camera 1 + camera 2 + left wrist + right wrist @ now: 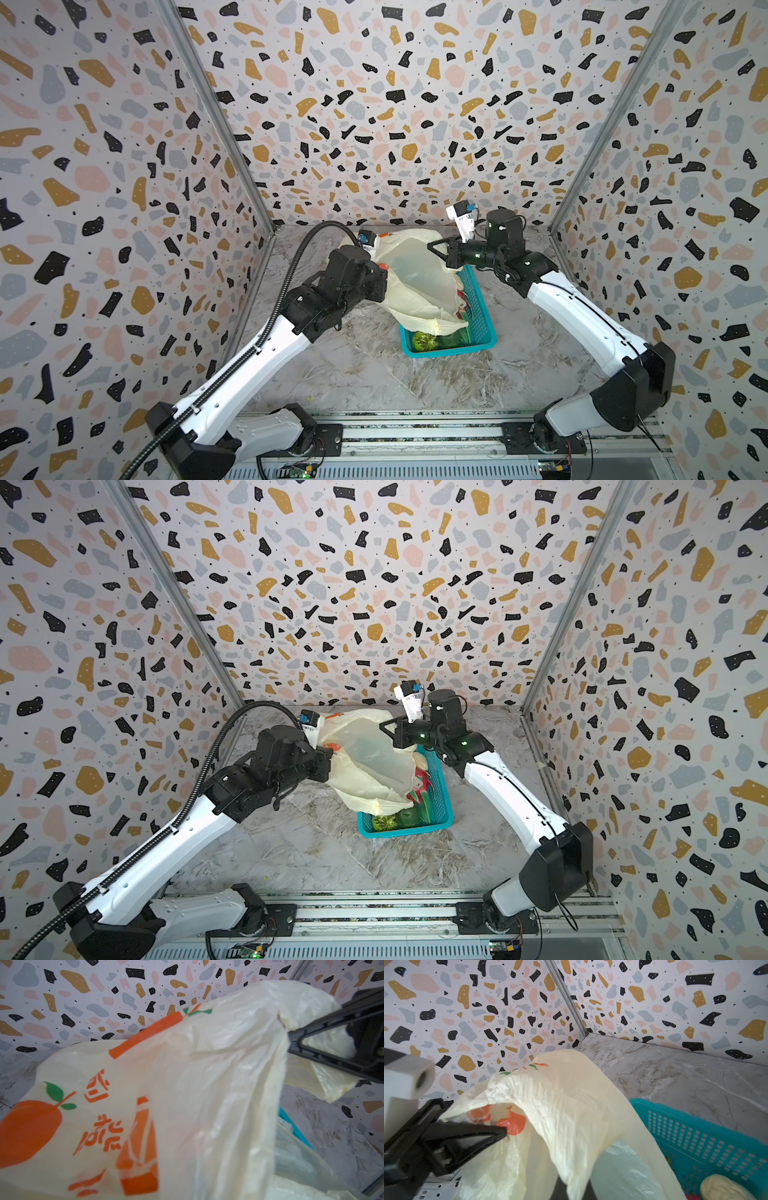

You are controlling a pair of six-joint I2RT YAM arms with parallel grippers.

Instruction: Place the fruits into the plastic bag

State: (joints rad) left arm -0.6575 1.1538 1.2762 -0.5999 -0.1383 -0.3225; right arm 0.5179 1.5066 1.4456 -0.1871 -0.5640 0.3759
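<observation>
The cream-yellow plastic bag (pixel 415 278) (pixel 365 762), printed with orange fruits, hangs stretched between my two grippers over the far end of the basket. My left gripper (pixel 384 268) (pixel 505 1131) is shut on its left edge, beside an orange print. At the top right edge my right gripper (pixel 430 245) (pixel 289 1035) pinches the film shut. The bag (pixel 187 1084) (pixel 571 1105) covers each wrist camera's own jaws. In the basket lie a bumpy green fruit (pixel 424 341) (pixel 383 823), a smooth green fruit (pixel 451 338) (pixel 409 817) and a red dragon fruit (pixel 422 787), partly under the bag.
The teal mesh basket (pixel 449 353) (pixel 403 833) (pixel 695 1126) stands right of the table's middle, long side running front to back. Terrazzo-patterned walls close in the back and both sides. The marble tabletop (pixel 353 374) spreads in front of the basket.
</observation>
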